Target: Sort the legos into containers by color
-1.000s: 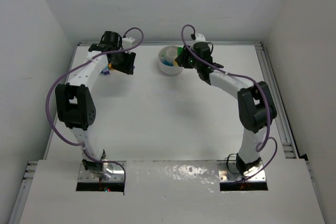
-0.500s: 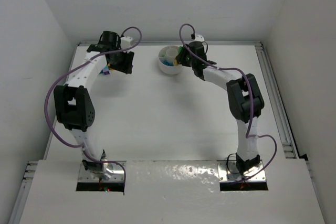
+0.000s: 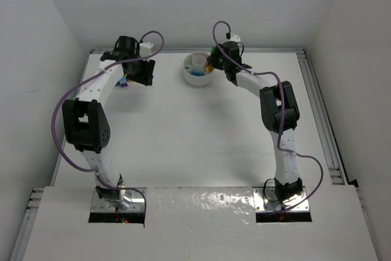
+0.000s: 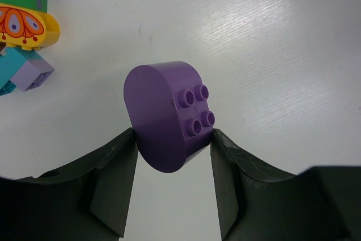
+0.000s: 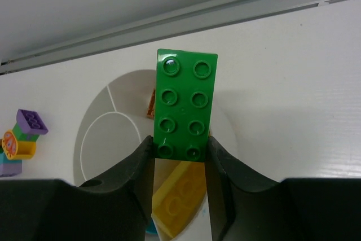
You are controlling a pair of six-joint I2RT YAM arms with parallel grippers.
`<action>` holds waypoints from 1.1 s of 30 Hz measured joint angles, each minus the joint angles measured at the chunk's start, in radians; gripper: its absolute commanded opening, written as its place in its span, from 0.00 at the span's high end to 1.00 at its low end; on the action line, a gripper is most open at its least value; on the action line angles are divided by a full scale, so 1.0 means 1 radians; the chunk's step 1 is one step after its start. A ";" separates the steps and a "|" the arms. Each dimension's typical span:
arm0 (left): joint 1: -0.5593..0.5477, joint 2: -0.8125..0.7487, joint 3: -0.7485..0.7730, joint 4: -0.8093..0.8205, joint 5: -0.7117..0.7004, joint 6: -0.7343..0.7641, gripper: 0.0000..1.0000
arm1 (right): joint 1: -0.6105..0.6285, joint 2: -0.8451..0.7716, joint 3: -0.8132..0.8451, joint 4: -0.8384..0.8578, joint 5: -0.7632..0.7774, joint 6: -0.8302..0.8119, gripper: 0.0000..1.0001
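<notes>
Plastic looks light, rigid, probably slick: right gripper [image 5: 180, 149] pinches green 2x4 brick [image 5: 185, 103] by its long sides, left gripper [image 4: 174, 146] pinches purple rounded brick [image 4: 161, 111].

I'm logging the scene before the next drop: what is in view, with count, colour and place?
Dish: one, white, divided, far middle of the table.
Green brick: one, green, held over the dish.
Yellow brick: one, yellow, in a dish section.
Orange brick: one, orange, in the dish, mostly hidden.
Blue bricks: count unclear, blue, in the dish.
Purple brick: one, purple, rounded, held.
Pile: at least five bricks, purple, green, yellow, teal, lavender, on the table left of the dish.
Table: one, white.
Left gripper: one, black, shut on the purple brick.
Right gripper: one, black, shut on the green brick.
</notes>
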 measured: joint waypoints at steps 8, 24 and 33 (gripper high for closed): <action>0.002 0.000 0.000 0.000 -0.010 0.000 1.00 | -0.019 0.048 0.069 0.000 -0.017 -0.013 1.00; 0.006 -0.024 -0.018 0.003 -0.019 0.000 1.00 | -0.055 0.170 0.301 -0.045 -0.115 -0.103 1.00; 0.007 -0.026 -0.028 0.022 -0.018 -0.008 1.00 | 0.011 -0.025 0.223 -0.162 -0.172 -0.196 1.00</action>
